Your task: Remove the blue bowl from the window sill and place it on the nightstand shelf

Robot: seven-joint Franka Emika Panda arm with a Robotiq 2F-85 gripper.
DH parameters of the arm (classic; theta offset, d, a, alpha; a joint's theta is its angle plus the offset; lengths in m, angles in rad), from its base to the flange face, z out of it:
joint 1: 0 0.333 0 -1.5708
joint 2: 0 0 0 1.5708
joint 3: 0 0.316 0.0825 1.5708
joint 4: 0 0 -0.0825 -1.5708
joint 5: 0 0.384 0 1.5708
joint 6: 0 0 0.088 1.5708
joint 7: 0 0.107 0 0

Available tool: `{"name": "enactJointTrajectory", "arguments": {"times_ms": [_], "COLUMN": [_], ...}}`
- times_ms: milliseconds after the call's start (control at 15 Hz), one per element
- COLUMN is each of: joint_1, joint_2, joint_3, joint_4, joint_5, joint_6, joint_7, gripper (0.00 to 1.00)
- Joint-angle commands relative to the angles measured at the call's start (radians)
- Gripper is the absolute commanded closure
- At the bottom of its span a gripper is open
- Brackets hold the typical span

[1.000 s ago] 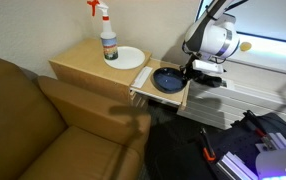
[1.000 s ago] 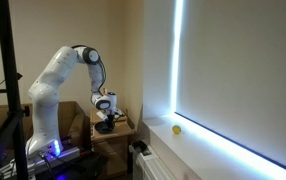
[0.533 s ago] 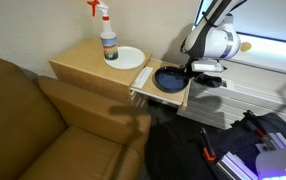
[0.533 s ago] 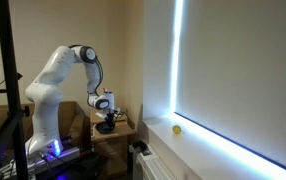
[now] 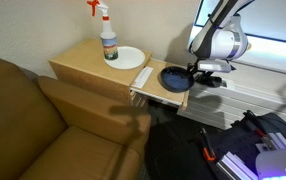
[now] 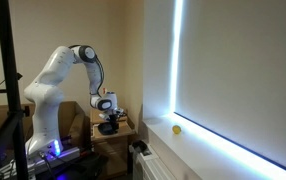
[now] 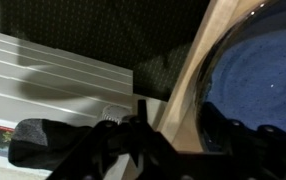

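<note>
The blue bowl (image 5: 173, 78) rests flat on the nightstand shelf (image 5: 153, 96), a light-wood board sticking out from the cabinet. My gripper (image 5: 205, 70) hangs at the bowl's window-side rim. In the wrist view the bowl (image 7: 258, 70) fills the right side and the shelf's wood (image 7: 188, 80) runs beside it. There the gripper (image 7: 183, 125) stands open, its dark fingers well apart, one on either side of the rim and not pinching it. The white window sill (image 5: 268, 62) lies behind the arm, below the bright pane.
A spray bottle (image 5: 107, 35) and a white plate (image 5: 128, 57) stand on the nightstand top (image 5: 78, 65). A brown sofa (image 5: 43, 120) is beside it, and dark carpet lies on the floor below the shelf. A white radiator (image 7: 53, 70) is under the sill.
The jaws have parted from the bowl's rim, letting the bowl go on the shelf. The wrist has shifted slightly toward the window.
</note>
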Motion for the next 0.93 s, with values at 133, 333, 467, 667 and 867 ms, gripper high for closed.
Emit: {"name": "enactJointTrajectory", "arguments": {"times_ms": [133,333,467,667,867], "joint_1": [-0.114,-0.267,-0.359,-0.369,-0.339], "joint_2": [-0.23,-0.373,-0.469,-0.616,-0.555], "joint_3": [0.058,0.285,0.437,0.5,0.474], "joint_4": [-0.115,-0.131,-0.131,-0.141,-0.102], "joint_5": [-0.026,0.095,0.205,0.385,0.316], "joint_6": [0.063,0.053,0.028,-0.026,0.012], "joint_7": [-0.043,-0.171,-0.284,-0.41,-0.332], "gripper": [0.01,0.0,0.0,0.0,0.0]}}
